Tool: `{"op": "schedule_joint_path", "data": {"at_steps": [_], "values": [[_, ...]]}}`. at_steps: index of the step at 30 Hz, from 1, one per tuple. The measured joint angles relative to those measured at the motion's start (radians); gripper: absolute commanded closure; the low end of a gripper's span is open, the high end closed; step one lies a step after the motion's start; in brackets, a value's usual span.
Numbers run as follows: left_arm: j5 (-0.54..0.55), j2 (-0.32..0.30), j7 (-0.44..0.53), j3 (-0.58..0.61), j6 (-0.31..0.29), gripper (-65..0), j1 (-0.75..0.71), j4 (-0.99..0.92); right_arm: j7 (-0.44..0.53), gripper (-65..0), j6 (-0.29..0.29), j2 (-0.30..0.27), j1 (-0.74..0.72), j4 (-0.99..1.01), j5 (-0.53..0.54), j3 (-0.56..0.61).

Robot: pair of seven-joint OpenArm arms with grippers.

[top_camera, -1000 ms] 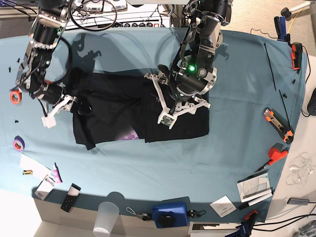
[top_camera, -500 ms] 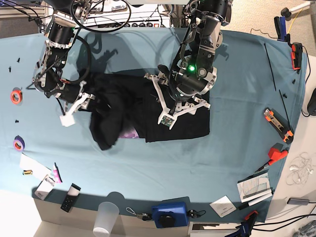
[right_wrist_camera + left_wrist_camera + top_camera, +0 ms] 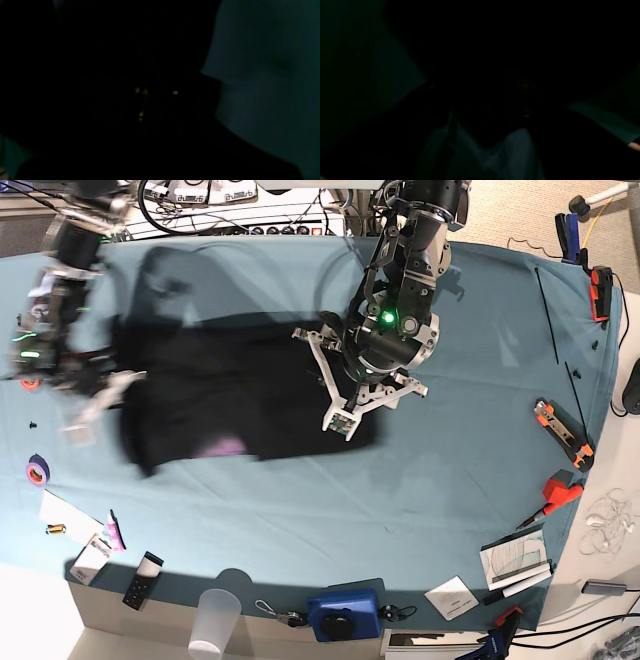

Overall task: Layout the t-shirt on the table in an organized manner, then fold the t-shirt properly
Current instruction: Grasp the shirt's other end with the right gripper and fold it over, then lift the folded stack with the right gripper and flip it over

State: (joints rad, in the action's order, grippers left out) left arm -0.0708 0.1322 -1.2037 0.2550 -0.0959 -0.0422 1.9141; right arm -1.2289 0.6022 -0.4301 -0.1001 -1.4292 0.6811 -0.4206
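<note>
The black t-shirt (image 3: pixel 250 390) lies spread on the teal table (image 3: pixel 470 480), left of centre, with a bit of purple print (image 3: pixel 225 447) at its near edge. My left gripper (image 3: pixel 362 380) stands over the shirt's right end with its white fingers (image 3: pixel 335 415) spread open, holding nothing. My right gripper (image 3: pixel 120 385), blurred by motion, is shut on the shirt's left edge. Both wrist views are almost black: dark fabric fills them, with strips of table at the side in the right wrist view (image 3: pixel 262 75) and in the left wrist view (image 3: pixel 357 75).
An orange tape roll (image 3: pixel 28 383) and a purple one (image 3: pixel 38 470) lie at the left edge. Small cards (image 3: pixel 90 555), a clear cup (image 3: pixel 215 620) and a blue device (image 3: pixel 345 612) sit along the near edge. Hand tools (image 3: pixel 562 432) and papers (image 3: pixel 515 560) lie on the right.
My right gripper swung the shirt's left part up and back out to the left, spreading it. The whole shirt slid left, its right edge moving under my left gripper, which stayed put.
</note>
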Motion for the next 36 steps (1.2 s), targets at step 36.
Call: {"op": "schedule_joint_path", "data": {"at_steps": [36], "values": [[0.293,-0.143,-0.030,-0.602,-0.093,0.0,-0.033,0.002,-0.028,0.0,-0.325,0.089,0.004,-0.457,-0.628,0.746]]}}
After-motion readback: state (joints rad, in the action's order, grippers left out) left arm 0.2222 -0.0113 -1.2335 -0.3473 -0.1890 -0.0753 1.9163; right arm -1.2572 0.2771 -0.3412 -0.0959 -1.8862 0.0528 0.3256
